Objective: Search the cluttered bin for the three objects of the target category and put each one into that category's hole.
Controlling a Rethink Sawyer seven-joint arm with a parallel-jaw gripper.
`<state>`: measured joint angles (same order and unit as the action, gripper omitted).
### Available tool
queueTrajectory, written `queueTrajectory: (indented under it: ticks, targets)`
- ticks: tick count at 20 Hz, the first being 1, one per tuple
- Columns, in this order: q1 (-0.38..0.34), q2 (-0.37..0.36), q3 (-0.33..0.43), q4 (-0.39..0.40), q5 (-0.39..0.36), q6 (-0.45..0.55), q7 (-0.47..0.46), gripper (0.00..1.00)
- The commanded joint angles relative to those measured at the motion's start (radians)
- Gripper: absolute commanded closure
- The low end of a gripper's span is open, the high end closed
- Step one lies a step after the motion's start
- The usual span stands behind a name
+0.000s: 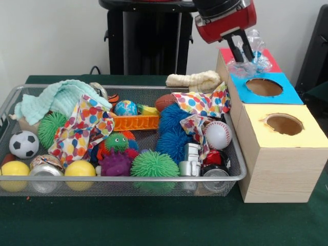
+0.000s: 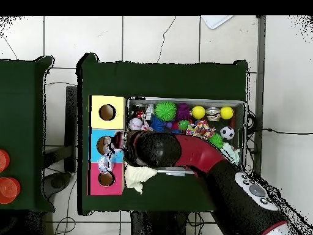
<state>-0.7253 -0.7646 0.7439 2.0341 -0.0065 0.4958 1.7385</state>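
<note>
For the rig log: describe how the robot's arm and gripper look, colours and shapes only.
The arm is thick and rounded, glossy red with broad black sections; from overhead, a grey oval panel with round buttons sits on the black part near the base. The wrist housing is red under a black cap. The gripper has two slim black fingers. No loose cables show on the arm.

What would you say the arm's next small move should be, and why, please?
Probably a short shift toward the blue hole, then release: the end effector holds a clear bottle above the boxes, near the red-blue border rather than centred over the blue opening.
</note>
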Motion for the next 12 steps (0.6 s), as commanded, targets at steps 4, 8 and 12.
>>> queueTrajectory:
  ticks: [4,8,12]
  targets:
    - [0.060,0.054,0.016,0.028,0.091,-0.107,0.199,1.00]
    - [0.079,0.059,0.004,0.027,0.110,-0.130,0.214,1.00]
    - [0.092,0.058,0.005,0.039,0.128,-0.151,0.220,1.00]
